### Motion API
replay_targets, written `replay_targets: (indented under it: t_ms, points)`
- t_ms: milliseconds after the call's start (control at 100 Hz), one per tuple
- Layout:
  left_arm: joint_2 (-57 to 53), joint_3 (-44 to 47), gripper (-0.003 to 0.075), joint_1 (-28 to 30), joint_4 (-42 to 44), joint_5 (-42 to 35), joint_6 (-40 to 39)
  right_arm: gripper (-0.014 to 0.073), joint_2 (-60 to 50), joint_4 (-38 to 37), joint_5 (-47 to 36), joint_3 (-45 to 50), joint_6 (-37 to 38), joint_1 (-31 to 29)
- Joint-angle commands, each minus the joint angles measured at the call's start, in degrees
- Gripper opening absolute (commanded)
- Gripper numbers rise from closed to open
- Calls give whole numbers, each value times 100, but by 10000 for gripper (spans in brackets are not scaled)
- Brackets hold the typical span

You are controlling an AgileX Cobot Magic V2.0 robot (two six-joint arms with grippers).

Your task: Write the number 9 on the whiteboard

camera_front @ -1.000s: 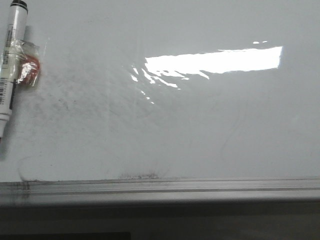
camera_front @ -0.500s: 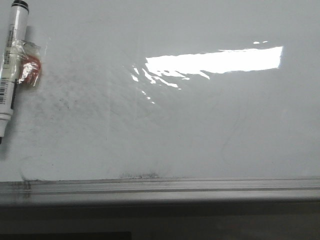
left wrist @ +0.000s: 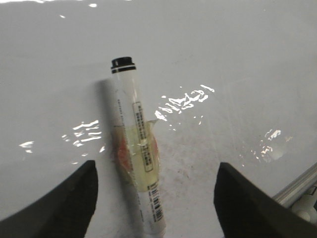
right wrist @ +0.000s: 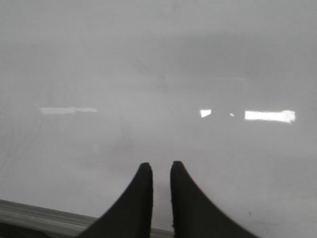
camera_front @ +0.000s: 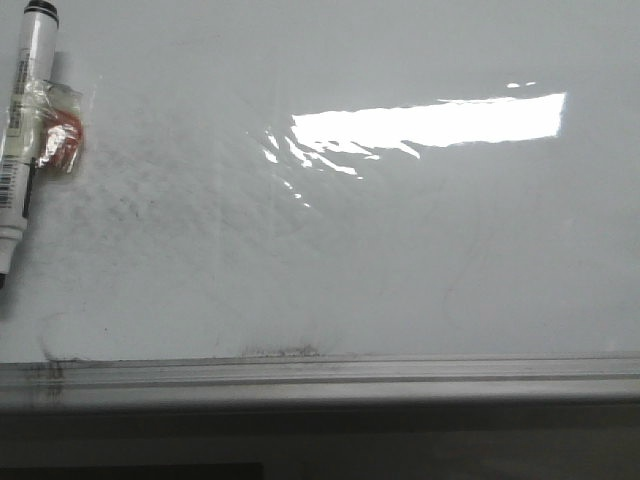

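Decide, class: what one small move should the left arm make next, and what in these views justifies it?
Probably lower the left gripper and close on the marker. Its fingers stand wide apart either side of the uncapped marker, which lies loose on the whiteboard, and no clear 9 shows there yet.

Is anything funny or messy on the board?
Yes. The marker at the whiteboard's left edge has crinkled tape and something orange stuck on it, and grey smudges dirty the board beside it.
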Motion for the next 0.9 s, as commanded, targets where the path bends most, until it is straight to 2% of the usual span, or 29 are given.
replay_targets:
  t_ms: [0,360,550,670,830,890]
  points:
    - [276,-202,451,-235,-80,-830,-3,52,101,44,-441,-197,-56,3]
    - [1238,-202,445,-339,-485,-1044,-14,52,101,44,-472,-197,-56,3]
    - [1701,-192,389,-339,-775,-977,-14,52,101,44,-472,-197,-56,3]
    - [1895,-177,281,-339,-814,-944,-14,52,101,44,-472,-197,-56,3]
    - [1975,-177,-11,-339,-814,-944,-14,52,116,44,-472,-197,-56,91]
    - [1975,-177,-20,-339,-814,-930,-14,52,144,44,-450,-223,-125,273]
